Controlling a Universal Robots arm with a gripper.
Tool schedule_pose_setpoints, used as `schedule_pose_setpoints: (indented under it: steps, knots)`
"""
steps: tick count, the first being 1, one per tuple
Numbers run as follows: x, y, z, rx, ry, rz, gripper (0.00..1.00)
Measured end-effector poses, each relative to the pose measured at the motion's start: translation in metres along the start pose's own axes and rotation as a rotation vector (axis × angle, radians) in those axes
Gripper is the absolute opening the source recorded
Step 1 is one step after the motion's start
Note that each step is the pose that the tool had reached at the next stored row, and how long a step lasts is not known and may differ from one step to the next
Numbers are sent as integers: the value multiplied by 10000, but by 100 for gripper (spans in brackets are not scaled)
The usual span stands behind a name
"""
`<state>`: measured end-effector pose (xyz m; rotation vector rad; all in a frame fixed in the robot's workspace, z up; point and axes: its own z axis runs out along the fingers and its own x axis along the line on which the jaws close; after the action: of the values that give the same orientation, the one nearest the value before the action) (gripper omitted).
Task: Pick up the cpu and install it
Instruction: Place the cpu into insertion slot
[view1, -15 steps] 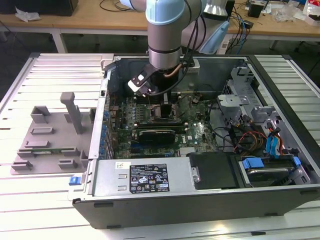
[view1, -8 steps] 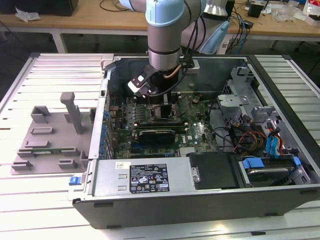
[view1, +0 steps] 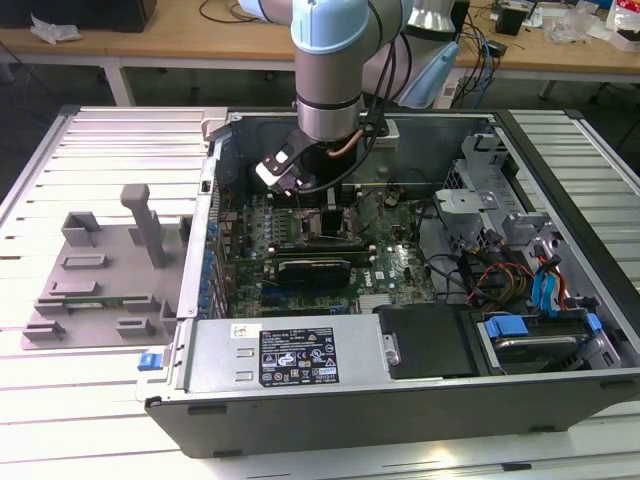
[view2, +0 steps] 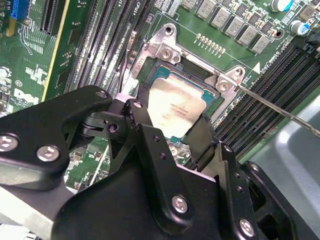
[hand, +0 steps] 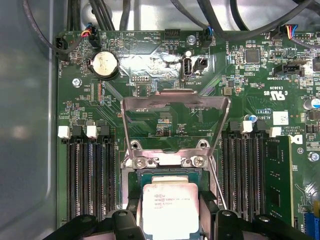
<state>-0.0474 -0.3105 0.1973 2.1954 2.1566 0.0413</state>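
Note:
The cpu (view2: 172, 107) is a small square chip with a silver top plate, and it lies level in the socket (view2: 162, 50) on the green motherboard. In the first wrist view the cpu (hand: 170, 205) sits just below the socket's raised load plate (hand: 175, 100). My gripper (view2: 167, 120) hangs right over it, one black finger (view2: 137, 117) beside each of two opposite edges, not yet shut on the chip. The same pose shows in the first wrist view, gripper (hand: 170, 212) straddling the chip. In the exterior view the arm (view1: 330, 100) reaches down into the open computer case (view1: 400, 400).
Memory slots (hand: 90, 175) flank the socket on both sides. The thin socket lever (view2: 280, 112) sticks out beside it. A black expansion card (view1: 315, 268) lies nearer the case front. A grey fixture (view1: 100, 270) stands at the exterior view's left. Cables (view1: 480, 275) and drive bays (view1: 540, 340) crowd the right.

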Motion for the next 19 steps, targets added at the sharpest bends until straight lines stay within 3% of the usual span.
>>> schedule_pose_setpoints:
  steps: [10,12,15,19]
  knots:
    - [1,0,6,-3,7,1,55]
    - [1,0,5,-3,4,1,62]
    - [0,0,3,1,-1,0,62]
    - [-2,4,-65,0,14,1,62]
